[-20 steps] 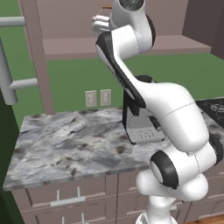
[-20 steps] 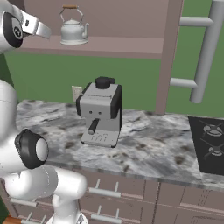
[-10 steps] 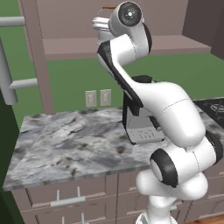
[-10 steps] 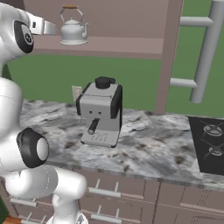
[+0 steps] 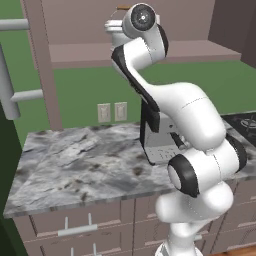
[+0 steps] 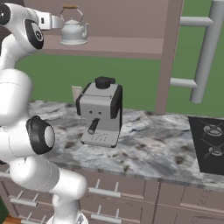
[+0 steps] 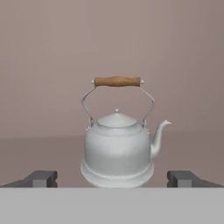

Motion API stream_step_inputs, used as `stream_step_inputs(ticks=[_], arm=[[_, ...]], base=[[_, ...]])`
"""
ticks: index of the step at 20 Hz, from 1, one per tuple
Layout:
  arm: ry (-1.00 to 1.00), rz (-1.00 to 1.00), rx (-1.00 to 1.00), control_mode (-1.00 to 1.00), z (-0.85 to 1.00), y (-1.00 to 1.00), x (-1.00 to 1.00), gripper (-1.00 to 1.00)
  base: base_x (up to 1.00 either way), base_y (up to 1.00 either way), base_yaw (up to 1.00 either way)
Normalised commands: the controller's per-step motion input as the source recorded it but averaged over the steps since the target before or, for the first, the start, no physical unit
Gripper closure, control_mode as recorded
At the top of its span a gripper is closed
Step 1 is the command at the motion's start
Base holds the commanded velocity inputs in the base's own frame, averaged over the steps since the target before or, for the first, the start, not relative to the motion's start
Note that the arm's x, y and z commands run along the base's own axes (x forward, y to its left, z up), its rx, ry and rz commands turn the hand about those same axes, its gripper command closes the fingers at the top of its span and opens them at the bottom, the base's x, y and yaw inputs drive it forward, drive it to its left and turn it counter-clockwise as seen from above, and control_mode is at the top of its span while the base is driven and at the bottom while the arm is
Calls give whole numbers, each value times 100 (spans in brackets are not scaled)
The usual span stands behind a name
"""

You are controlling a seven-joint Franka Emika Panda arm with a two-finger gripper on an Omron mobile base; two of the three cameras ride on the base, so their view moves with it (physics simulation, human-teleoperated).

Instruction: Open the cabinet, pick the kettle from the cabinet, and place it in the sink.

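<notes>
The cabinet [image 6: 131,46] stands open, both doors swung wide, one silver bar handle [image 6: 205,52] at the right. On its shelf sits the kettle [image 6: 73,31], silvery, upright, with a tan wooden handle. My gripper [image 6: 56,21] hovers just left of it at shelf height, open. In the hand view the kettle [image 7: 118,148] is straight ahead, spout to the right, and my gripper [image 7: 113,180] is open with its fingertips [image 7: 41,178] wide apart, short of the kettle and holding nothing. In the left base view my arm hides most of the kettle [image 5: 124,7]. The sink is out of view.
A grey-and-black coffee machine [image 6: 101,113] stands on the marble counter [image 6: 153,153] below the shelf. A black stove top [image 6: 212,148] lies at the right. The other open door's bar handle [image 5: 6,75] juts out at the left. Drawers [image 5: 75,230] run under the counter.
The hand has reached further into the cabinet toward the kettle, and the upper arm has swung with it. The kettle has not moved. The jaws have stayed open.
</notes>
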Motion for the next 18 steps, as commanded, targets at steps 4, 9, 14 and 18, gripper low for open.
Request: stream_step_inputs(ticks=[4, 9, 14, 18], arm=[[0, 0, -15, -100, 14, 2, 38, -100], [0, 0, -5, -100, 1, 12, 41, -100], [0, 0, 0, -100, 0, 15, 40, -100], [0, 0, 0, -100, 6, 4, 40, -100]], base=[[0, 0, 0], [0, 0, 0], [0, 0, 0], [0, 0, 0]])
